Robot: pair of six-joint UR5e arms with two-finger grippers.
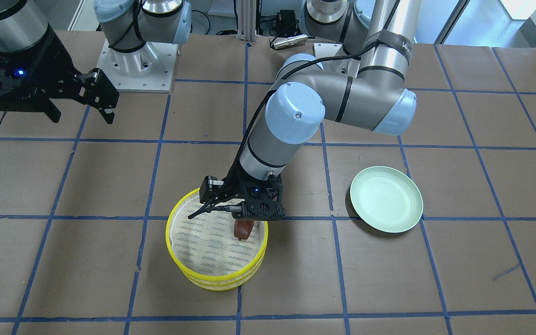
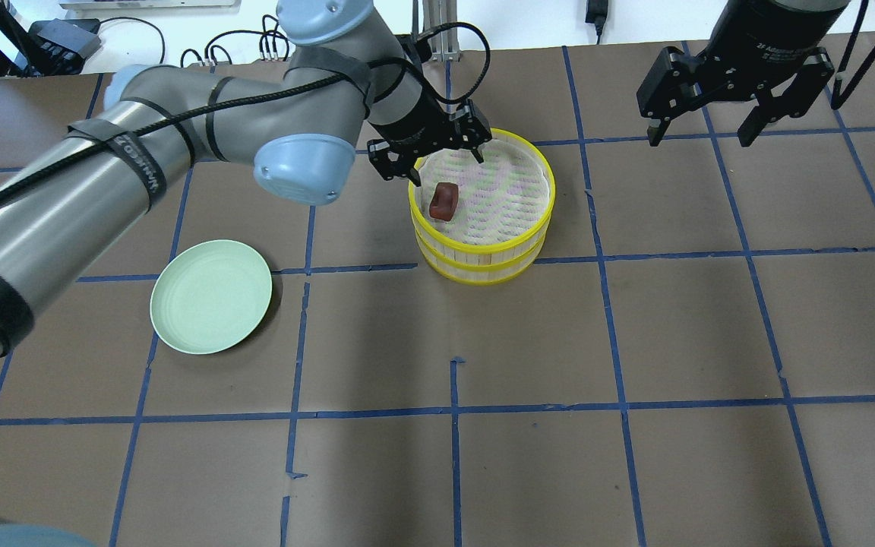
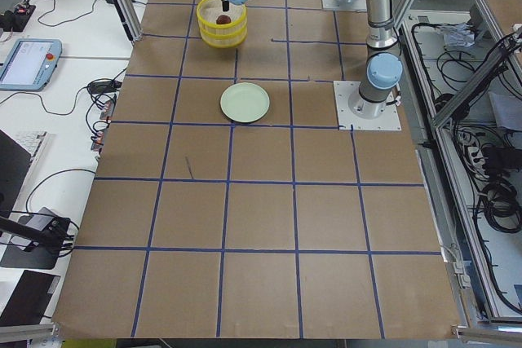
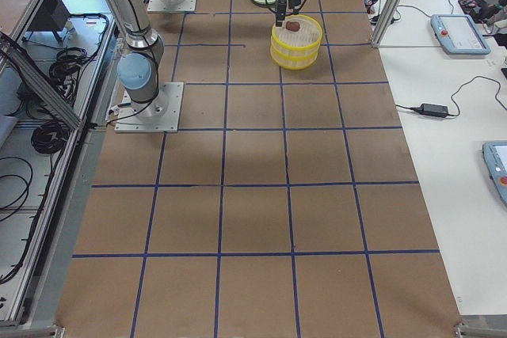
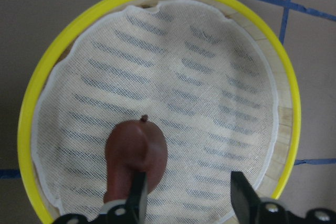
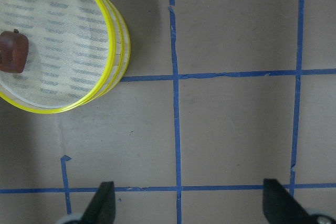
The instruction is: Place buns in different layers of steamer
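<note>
Two steamer layers (image 2: 483,245) with yellow rims stand stacked on the table. The dark reddish-brown bun (image 2: 443,201) lies on the mesh liner of the top layer, near its left side. My left gripper (image 2: 445,169) hangs open just above it. In the left wrist view the bun (image 5: 134,156) sits by one finger (image 5: 139,192), not clamped between the two, and the yellow rim (image 5: 31,114) rings it. My right gripper (image 2: 699,137) is open and empty, high at the far right, apart from the steamer. The white bun is out of view.
An empty pale green plate (image 2: 211,296) lies on the table to the left of the steamer, with my left arm reaching over the space between them. Brown paper with a blue tape grid (image 2: 453,414) covers the table.
</note>
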